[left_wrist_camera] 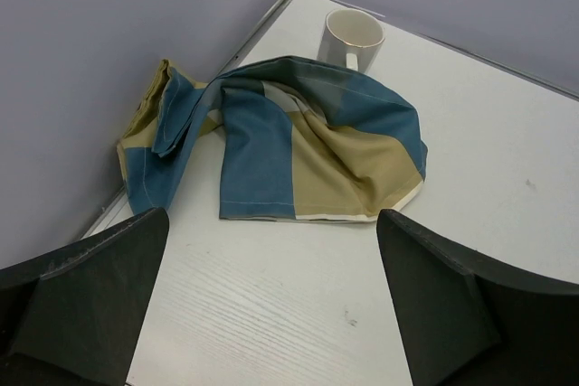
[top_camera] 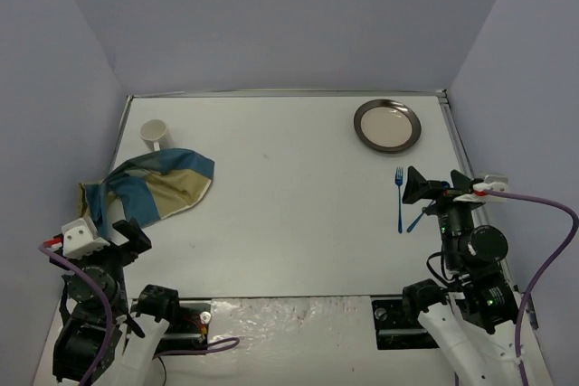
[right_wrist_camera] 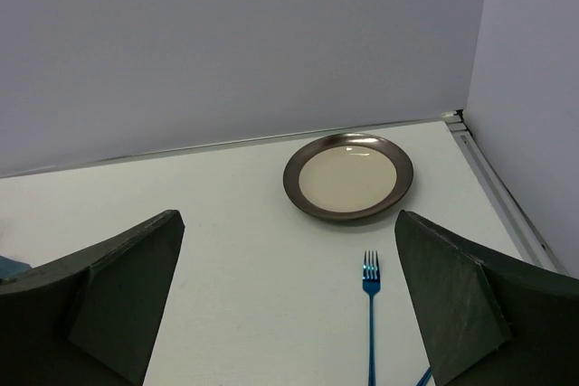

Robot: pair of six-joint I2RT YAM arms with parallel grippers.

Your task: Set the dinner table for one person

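Note:
The dinner table (top_camera: pixel 289 178) is a large white top with a thin metal rim. A brown-rimmed cream plate (top_camera: pixel 387 126) lies at its far right, and also shows in the right wrist view (right_wrist_camera: pixel 348 175). A blue fork (top_camera: pixel 399 201) lies just in front of the plate, tines towards it (right_wrist_camera: pixel 371 314). A second blue utensil (top_camera: pixel 414 221) lies beside the fork, mostly hidden under my right gripper (top_camera: pixel 437 185), which is open and empty above both (right_wrist_camera: pixel 289 314). A white mug (top_camera: pixel 154 134) stands far left. My left gripper (top_camera: pixel 113 228) is open and empty near the cloth (left_wrist_camera: pixel 271 296).
A crumpled blue-and-tan cloth (top_camera: pixel 149 187) lies at the left edge, in front of the mug (left_wrist_camera: pixel 351 39) and against the left wall (left_wrist_camera: pixel 271 146). Grey walls enclose the table on three sides. The arm bases and purple cables sit at the near edge.

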